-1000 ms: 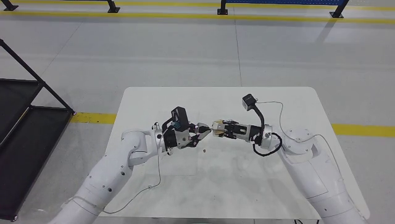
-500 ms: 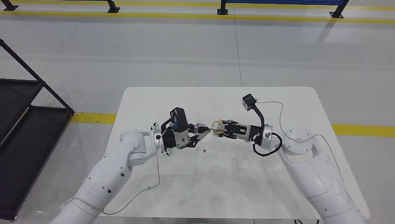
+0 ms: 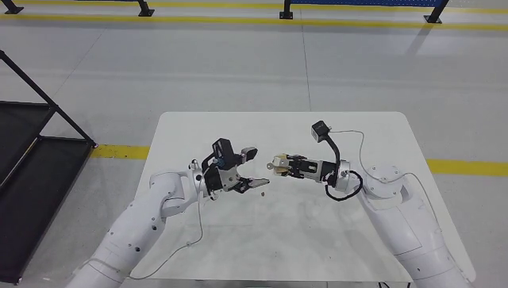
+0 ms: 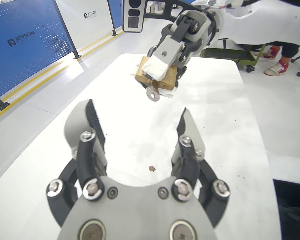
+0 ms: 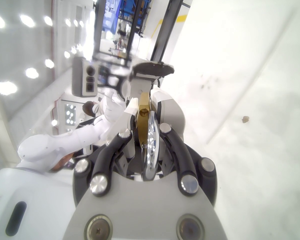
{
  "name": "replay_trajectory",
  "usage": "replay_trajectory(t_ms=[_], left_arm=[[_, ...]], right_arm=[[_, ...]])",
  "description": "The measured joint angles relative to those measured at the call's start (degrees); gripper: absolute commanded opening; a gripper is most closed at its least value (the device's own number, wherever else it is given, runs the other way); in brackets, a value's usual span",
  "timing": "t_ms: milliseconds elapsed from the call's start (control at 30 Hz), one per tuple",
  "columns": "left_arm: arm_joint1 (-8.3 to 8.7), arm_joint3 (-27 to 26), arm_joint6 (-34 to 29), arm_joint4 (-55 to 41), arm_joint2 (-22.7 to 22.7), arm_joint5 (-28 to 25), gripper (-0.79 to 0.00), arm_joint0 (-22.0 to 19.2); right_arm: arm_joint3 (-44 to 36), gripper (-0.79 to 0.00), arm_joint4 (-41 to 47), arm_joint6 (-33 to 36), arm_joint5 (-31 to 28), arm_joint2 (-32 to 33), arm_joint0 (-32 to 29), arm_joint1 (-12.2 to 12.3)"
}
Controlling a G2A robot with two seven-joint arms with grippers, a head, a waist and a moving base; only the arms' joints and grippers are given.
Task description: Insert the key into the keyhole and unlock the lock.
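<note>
The key (image 4: 153, 95) protrudes from the lock (image 4: 170, 77) clamped in the right gripper (image 4: 162, 79), head facing the wide, empty left gripper (image 4: 137, 118) nearby.

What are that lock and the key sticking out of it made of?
The padlock looks like brass: a solid yellow-gold body with a dull, matte finish. The key seems to be steel or nickel-plated metal, judging by its grey, shiny round head; which of the two cannot be told from here.

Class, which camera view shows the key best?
Left wrist view: the key sticks out of the padlock, round head facing the camera. Top view: too small to tell. Right wrist view: hard to pick out.
</note>
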Motion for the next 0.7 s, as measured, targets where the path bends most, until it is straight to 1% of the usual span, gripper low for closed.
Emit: replay_trajectory(t_ms=[367, 567, 700], left_arm=[[0.79, -0.2, 3.3, -0.6, -4.3, -1.0, 0.0, 3.7], [1.18, 0.9, 6.9, -0.2, -6.6, -2.4, 0.0, 5.4], [1.4, 2.6, 9.9, 0.3, -8.0, -3.7, 0.0, 5.9]], right_arm=[[0.0, -0.785, 0.0, 0.0, 0.0, 0.0, 0.0, 0.0], [0.0, -0.785, 0.0, 0.0, 0.0, 0.0, 0.0, 0.0], [0.0, -0.785, 0.0, 0.0, 0.0, 0.0, 0.0, 0.0]])
